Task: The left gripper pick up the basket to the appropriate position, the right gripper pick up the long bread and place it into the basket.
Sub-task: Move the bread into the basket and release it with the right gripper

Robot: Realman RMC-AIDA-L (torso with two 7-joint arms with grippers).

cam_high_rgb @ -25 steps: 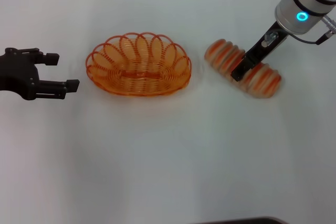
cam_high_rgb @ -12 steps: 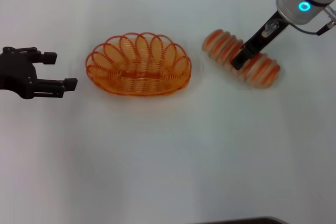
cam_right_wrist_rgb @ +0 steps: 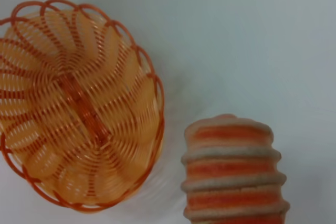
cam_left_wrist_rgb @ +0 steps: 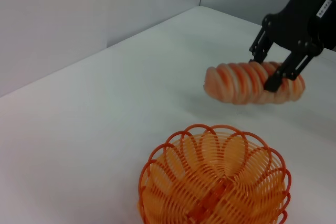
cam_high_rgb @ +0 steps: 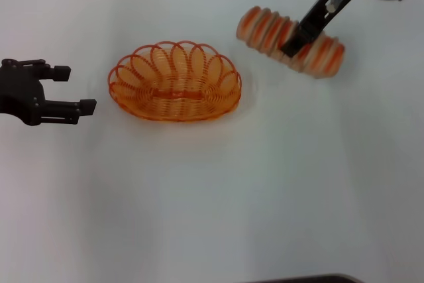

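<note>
The long bread (cam_high_rgb: 291, 43) is pinched mid-length by the right gripper (cam_high_rgb: 299, 39), apparently lifted clear, right of the empty basket (cam_high_rgb: 175, 81), beside which the left gripper (cam_high_rgb: 73, 89) is parked, jaws spread.

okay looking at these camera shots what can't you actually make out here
- Right hand, head view: its fingertips are hidden against the long bread it grips; the arm above is cut off by the frame's top edge.
- Long bread, right wrist view: its near end is cut off by the frame edge, and the hand itself does not show.
- Basket, left wrist view: its near rim is cut off.
- Left hand, head view: its arm runs off the frame.
</note>
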